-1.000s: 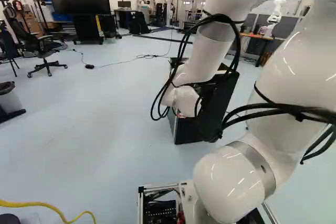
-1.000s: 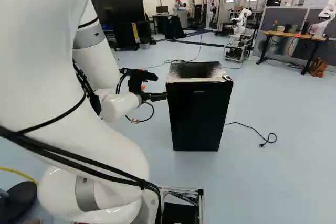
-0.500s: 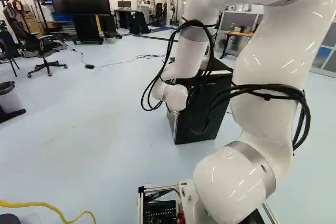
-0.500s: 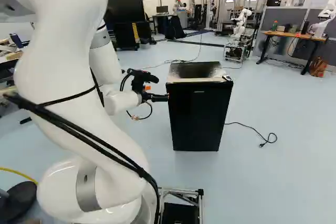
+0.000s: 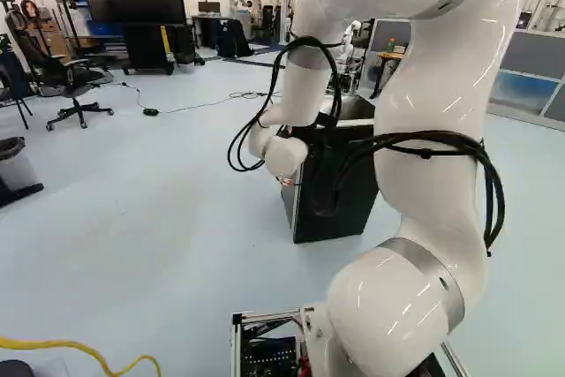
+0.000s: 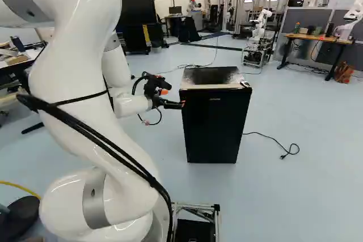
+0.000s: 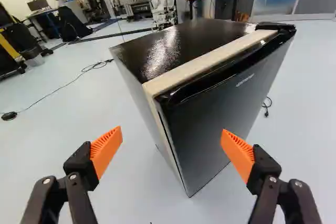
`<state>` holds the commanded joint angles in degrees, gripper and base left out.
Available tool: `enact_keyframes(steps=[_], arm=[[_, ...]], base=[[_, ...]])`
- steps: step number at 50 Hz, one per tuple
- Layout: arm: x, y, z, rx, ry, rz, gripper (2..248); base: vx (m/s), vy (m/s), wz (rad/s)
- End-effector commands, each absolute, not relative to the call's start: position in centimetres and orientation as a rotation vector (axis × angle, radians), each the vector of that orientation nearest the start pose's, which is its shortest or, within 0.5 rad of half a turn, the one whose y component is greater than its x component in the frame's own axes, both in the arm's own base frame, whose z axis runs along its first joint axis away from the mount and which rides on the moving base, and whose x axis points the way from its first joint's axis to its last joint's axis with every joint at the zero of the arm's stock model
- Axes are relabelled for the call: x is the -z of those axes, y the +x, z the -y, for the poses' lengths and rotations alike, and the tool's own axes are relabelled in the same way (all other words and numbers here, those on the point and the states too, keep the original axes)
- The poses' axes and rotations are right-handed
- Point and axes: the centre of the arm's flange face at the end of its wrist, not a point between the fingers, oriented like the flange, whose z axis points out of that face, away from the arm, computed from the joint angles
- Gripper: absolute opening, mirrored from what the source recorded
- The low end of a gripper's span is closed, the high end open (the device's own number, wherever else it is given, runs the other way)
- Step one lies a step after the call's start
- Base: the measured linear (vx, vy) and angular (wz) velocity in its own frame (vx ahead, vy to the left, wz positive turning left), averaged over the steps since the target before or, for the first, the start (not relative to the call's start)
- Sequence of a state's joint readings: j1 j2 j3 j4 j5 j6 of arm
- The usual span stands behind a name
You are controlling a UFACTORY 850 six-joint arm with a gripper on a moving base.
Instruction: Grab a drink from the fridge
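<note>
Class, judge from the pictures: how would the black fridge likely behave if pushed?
The fridge should feel stiff, given its flat, straight-edged form. As a bulky closed cabinet, it is probably heavy and slow to budge. It stands taller than wide, so a hard push near its glossy top might tip it.

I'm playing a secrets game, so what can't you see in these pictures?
- Inside the fridge: in the wrist view its shut door hides it, so I can't tell if it holds drinks.
- Most of the gripper: in the left base view the arm hides it.
- Top of the arm: cut off by the left base view's top edge.
- Where the black cord starts: behind the fridge in the right base view.
</note>
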<state>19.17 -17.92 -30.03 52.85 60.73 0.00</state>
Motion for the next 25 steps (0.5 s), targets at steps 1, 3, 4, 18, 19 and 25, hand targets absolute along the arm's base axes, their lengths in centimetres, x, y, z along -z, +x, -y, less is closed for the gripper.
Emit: enact_keyframes(steps=[1,3,4,18,19,25], arm=[[-31.69,40.94,-7.59,1.854,-2.601,-0.938,247],[-31.69,40.95,-7.58,1.856,-2.609,-0.936,247],[-31.68,40.95,-7.57,1.857,-2.615,-0.931,247],[-31.68,40.95,-7.55,1.879,-2.74,-0.788,247],[-31.68,40.95,-7.55,1.881,-2.75,-0.776,247],[-31.68,40.95,-7.55,1.885,-2.786,-0.729,247]], base=[[0.0,0.0,0.0],[0.0,0.0,0.0],[0.0,0.0,0.0],[0.0,0.0,0.0],[0.0,0.0,0.0],[0.0,0.0,0.0]])
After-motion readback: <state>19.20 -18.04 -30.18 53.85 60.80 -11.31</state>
